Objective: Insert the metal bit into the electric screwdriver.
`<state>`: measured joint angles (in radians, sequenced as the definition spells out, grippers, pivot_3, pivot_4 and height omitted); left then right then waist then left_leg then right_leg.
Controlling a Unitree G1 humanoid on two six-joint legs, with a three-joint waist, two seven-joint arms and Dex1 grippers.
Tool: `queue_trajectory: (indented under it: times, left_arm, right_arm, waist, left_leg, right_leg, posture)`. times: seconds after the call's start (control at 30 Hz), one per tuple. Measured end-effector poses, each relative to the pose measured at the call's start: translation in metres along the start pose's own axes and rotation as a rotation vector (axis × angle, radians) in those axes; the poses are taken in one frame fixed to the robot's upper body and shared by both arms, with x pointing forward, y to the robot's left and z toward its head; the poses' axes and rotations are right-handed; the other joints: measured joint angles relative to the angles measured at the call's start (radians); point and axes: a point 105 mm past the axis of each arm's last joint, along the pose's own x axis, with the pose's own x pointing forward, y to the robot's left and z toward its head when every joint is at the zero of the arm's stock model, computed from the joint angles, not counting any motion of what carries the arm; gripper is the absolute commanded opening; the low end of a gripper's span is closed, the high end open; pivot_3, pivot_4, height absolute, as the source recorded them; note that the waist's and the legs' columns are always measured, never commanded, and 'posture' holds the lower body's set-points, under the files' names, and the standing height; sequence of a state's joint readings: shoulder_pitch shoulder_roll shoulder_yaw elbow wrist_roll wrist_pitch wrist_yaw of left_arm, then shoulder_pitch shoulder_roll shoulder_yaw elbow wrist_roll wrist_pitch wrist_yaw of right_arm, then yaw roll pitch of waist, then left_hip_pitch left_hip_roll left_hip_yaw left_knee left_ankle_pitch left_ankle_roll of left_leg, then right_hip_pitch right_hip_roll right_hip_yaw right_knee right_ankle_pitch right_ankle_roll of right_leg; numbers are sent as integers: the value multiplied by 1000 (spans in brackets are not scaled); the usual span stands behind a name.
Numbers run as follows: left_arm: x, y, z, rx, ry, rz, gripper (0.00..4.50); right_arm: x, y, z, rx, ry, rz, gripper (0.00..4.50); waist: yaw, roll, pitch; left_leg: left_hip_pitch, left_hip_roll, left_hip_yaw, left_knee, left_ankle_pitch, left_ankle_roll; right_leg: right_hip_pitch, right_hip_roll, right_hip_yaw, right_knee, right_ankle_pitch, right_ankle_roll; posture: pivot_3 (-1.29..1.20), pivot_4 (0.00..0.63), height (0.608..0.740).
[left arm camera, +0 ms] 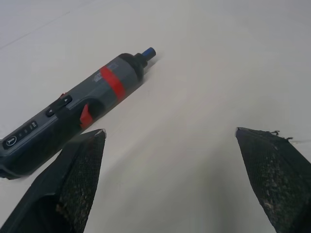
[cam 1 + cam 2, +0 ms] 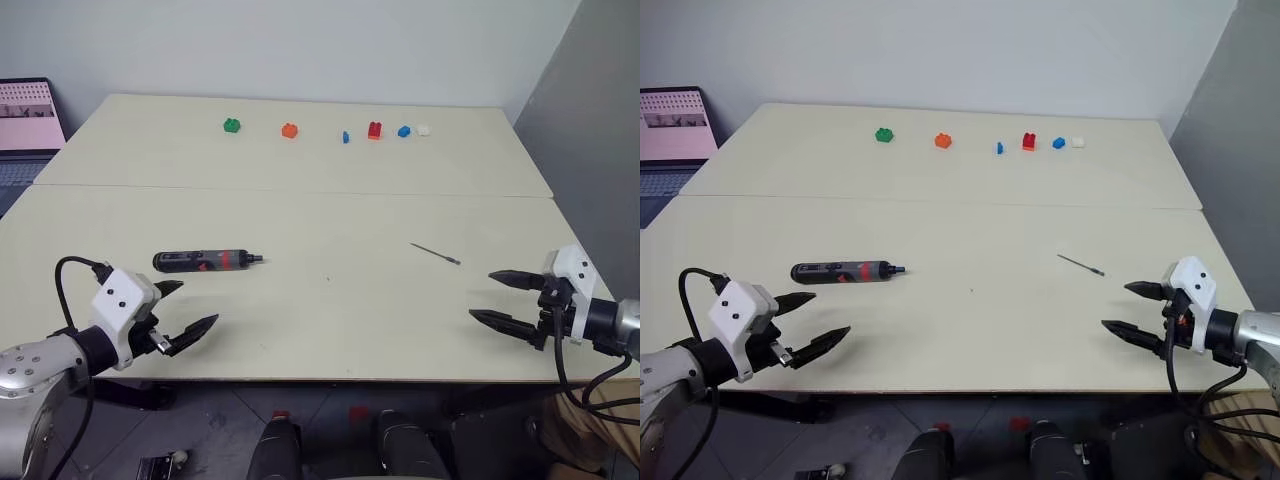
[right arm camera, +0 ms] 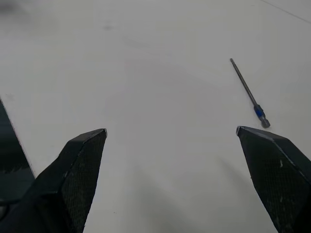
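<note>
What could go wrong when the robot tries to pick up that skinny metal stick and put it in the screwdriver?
1. The metal bit is very thin and lies flat on the table, so the open right gripper may slip off it or push it away.
2. The electric screwdriver is round and lies on its side, so a nudge from the left gripper might roll it.
3. Its tip is narrow, so the bit could miss.
</note>
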<state>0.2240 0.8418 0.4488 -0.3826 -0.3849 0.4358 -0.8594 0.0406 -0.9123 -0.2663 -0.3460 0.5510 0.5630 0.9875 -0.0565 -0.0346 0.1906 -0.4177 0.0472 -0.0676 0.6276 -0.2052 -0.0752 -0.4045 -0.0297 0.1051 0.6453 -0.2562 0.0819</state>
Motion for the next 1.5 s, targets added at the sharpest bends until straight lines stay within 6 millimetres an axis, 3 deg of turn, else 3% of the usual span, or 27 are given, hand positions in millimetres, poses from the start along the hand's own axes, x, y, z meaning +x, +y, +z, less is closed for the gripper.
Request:
queue_trajectory:
  times: [0.3, 0.37, 0.53, 0.67, 0.93, 1.1, 1.3, 1.5]
  left_arm:
    - [6, 20, 31, 210, 24, -65, 4442]
    - [9, 22, 33, 228, 43, -91, 4442]
    - [20, 31, 48, 313, 93, -146, 4442]
    - [30, 32, 52, 327, 148, -201, 4442]
    - [50, 25, 82, 532, 216, -372, 4442]
    - [65, 38, 92, 684, 334, -390, 4442]
    - [94, 46, 91, 792, 490, -440, 4442]
    - [111, 49, 62, 799, 638, -491, 4442]
  right_arm:
    - [13, 14, 6, -41, -19, 78, 4500]
    - [17, 17, 16, -35, -74, 99, 4500]
    - [23, 28, 67, -32, -302, 207, 4500]
    - [20, 33, 72, -52, -293, 266, 4500]
    - [27, 40, 75, -99, -278, 328, 4500]
    - [36, 43, 74, -109, -272, 353, 4500]
    - [43, 52, 83, -141, -299, 421, 4500]
    - [47, 56, 88, -157, -303, 478, 4500]
  waist:
    - [0, 0, 1]
    - [0, 0, 1]
    - [-1, 0, 2]
    - [4, 0, 2]
    - [4, 0, 2]
    - [5, 0, 2]
    - [5, 0, 2]
    - [0, 0, 2]
  left_leg:
    - [0, 0, 2, -1, 0, 0]
    - [0, 1, 2, -1, 0, 0]
    - [-2, 1, 2, -1, 0, 0]
    - [-4, 1, 2, -2, 0, 0]
    - [-5, 1, 2, -1, 0, 1]
    - [-5, 2, 1, 0, 0, 1]
    - [-6, 2, 0, 1, 1, 1]
    - [-7, 2, -2, 1, 1, 1]
  right_leg:
    - [0, 0, 1, 0, 0, 0]
    - [0, 0, 1, 1, 0, 0]
    - [1, 2, 2, 3, 0, 1]
    - [0, 2, 2, 2, 0, 0]
    - [-1, 3, 2, 3, 0, 1]
    - [0, 4, 2, 4, 1, 1]
    - [0, 5, 2, 4, 3, 5]
    - [-1, 6, 2, 5, 4, 7]
  posture:
    - [0, 150, 740]
    - [0, 150, 740]
    - [0, 150, 740]
    - [0, 150, 740]
    - [0, 150, 740]
    - [0, 150, 740]
    - [0, 150, 740]
    - [0, 150, 740]
